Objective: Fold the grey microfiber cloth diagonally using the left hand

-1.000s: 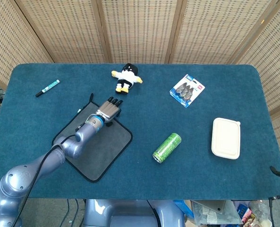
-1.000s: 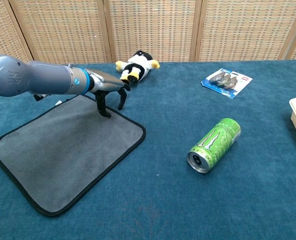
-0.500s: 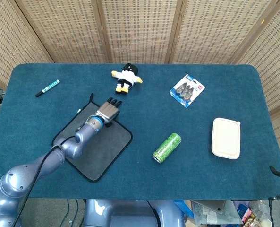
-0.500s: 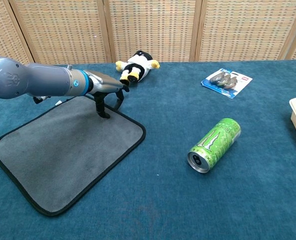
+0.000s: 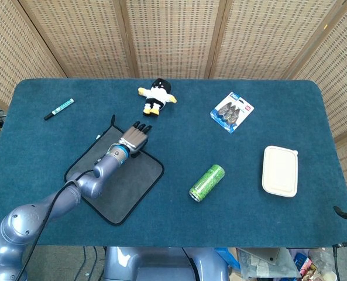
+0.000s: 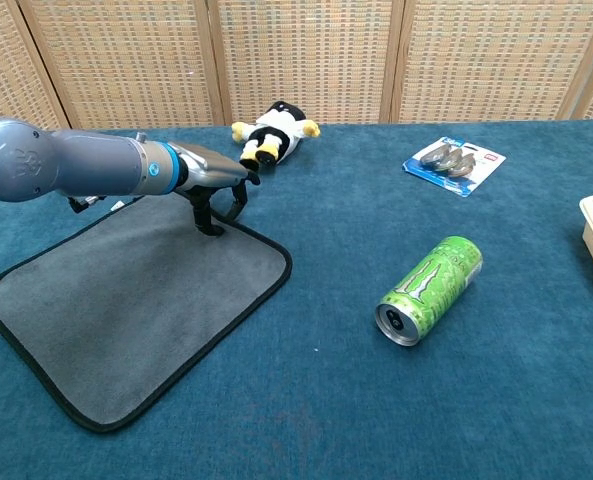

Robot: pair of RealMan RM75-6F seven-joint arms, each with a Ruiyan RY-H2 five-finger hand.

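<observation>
The grey microfiber cloth (image 5: pixel 135 175) (image 6: pixel 126 300), edged in black, lies flat on the blue table as a diamond at front left. My left hand (image 5: pixel 135 138) (image 6: pixel 216 188) rests at the cloth's far right edge near its back corner. Its fingers point down and apart, and the fingertips (image 6: pixel 209 226) touch the cloth. Nothing is held in the hand. The left arm stretches across the cloth and hides a strip of it in the head view. Only the head view shows part of my right hand.
A penguin plush (image 5: pixel 157 96) (image 6: pixel 274 130) lies just beyond the hand. A green can (image 5: pixel 206 182) (image 6: pixel 431 288) lies on its side at centre right. Further right are a blister pack (image 5: pixel 232 111) and a white lidded box (image 5: pixel 279 170). A marker (image 5: pixel 59 109) lies at back left.
The left hand has shifted slightly left over the cloth's far edge, and its fingers have drawn in a little. The cloth has not moved.
</observation>
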